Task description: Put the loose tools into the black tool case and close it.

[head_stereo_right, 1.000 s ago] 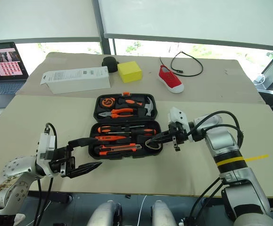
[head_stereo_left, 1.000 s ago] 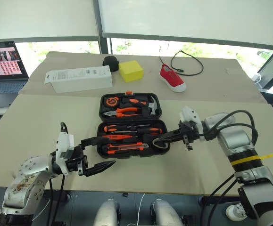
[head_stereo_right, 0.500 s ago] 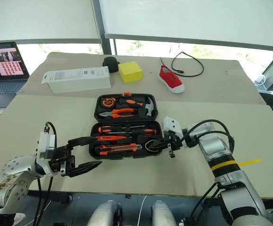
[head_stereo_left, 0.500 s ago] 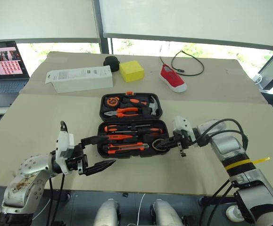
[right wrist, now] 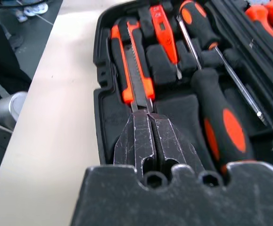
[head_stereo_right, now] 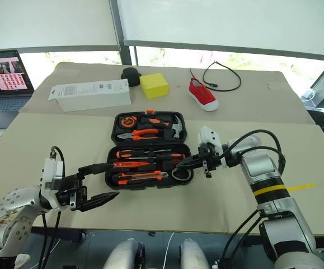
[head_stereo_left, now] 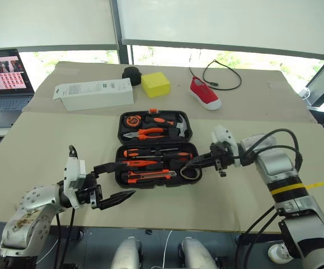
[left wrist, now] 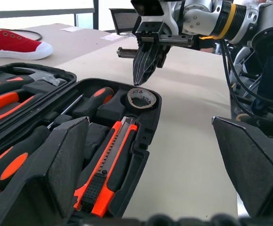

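The black tool case lies open in the middle of the table. Its near half holds two screwdrivers, the orange tester pen, the utility knife and the tape roll in the near right corner. My right gripper is shut and empty, its tip hovering just above the tape roll. My left gripper stands open and empty at the case's near left corner, pointing along its front edge.
The case's far half holds pliers, a hammer and a tape measure. Behind it lie a white box, a round black object, a yellow block, a red shoe and a cable. A laptop stands far left.
My right gripper dipped down onto the tape roll half a second ago and has since drawn back up and to the right. The left gripper has held still.
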### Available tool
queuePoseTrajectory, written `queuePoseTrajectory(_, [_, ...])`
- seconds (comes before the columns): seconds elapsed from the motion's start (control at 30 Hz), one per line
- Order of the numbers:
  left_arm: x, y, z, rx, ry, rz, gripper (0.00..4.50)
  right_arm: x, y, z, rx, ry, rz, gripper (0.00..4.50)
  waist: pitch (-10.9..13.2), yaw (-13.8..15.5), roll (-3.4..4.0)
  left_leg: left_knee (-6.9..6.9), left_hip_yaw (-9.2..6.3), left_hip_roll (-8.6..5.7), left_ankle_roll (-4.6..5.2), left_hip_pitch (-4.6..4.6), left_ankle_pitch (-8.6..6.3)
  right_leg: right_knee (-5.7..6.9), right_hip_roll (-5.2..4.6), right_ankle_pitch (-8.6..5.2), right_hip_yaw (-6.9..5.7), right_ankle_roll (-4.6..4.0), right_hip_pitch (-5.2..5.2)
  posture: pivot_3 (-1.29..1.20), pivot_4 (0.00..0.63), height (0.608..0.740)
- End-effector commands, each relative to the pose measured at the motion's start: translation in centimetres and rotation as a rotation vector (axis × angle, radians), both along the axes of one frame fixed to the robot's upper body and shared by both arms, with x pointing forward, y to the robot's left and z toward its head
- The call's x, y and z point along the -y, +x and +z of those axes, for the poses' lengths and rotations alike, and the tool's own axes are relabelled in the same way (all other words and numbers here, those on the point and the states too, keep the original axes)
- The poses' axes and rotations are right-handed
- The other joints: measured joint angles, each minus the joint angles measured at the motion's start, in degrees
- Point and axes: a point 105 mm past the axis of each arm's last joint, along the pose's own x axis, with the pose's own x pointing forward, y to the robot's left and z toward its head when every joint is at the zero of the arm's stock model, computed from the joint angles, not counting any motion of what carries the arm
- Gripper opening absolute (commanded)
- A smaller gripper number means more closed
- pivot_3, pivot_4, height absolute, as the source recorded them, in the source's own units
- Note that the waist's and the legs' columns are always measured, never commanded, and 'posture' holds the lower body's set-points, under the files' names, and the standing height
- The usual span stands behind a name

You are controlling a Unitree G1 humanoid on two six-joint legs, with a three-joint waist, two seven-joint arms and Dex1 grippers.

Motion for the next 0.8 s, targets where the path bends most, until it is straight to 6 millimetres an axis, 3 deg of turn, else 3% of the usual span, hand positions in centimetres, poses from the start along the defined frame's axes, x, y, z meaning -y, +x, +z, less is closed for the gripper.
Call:
queuePoseTrajectory(0.03, [0.2, -0.1, 0.8, 0.033, -0.007, -0.017, 4.5, -0.9, 0.0, -0.3, 0.002, 0.013, 0.001, 0.03, 0.0, 0.0, 0.0, 0.0, 0.0, 0.0, 0.0, 0.0, 0.0, 0.0, 0.0, 0.0, 0.0, 0.0, 0.0, 0.0, 0.15, 0.74])
queuePoseTrajectory(0.23, [0.1, 0.0, 0.8, 0.033, -0.003, -0.017, 4.5, -1.2, 0.7, -2.7, -0.027, -0.056, -0.05, 0.03, 0.0, 0.0, 0.0, 0.0, 0.02, -0.01, 0.0, -0.02, 0.0, 0.0, 0.0, 0.0, 0.0, 0.0, -0.02, 0.0, 0.15, 0.74])
queuePoseTrajectory(0.43, [-0.1, 0.0, 0.7, 0.034, 0.001, -0.013, 4.5, 0.0, 1.3, -4.3, -0.057, -0.124, -0.087, 0.03, 0.0, 0.0, -0.01, 0.0, 0.04, 0.0, 0.0, 0.15, 0.0, 0.0, 0.0, 0.0, 0.0, 0.0, 0.12, 0.0, 0.15, 0.74])
queuePoseTrajectory(0.6, [-0.4, -0.1, 0.7, 0.038, 0.002, 0.003, 4.5, -0.6, 0.7, -1.7, -0.034, 0.043, -0.03, 0.03, 0.0, 0.1, -0.02, 0.0, 0.04, 0.0, 0.0, 0.26, 0.0, 0.01, -0.01, 0.0, 0.0, 0.0, 0.23, 0.0, 0.15, 0.74])
queuePoseTrajectory(0.8, [-0.6, 0.0, 0.6, 0.04, 0.004, 0.013, 4.5, 0.4, 0.3, -0.5, 0.024, 0.089, -0.015, 0.03, 0.0, 0.0, -0.01, -0.01, 0.03, 0.0, 0.0, 0.04, 0.0, 0.01, -0.01, 0.0, 0.01, 0.0, 0.02, 0.0, 0.15, 0.74])
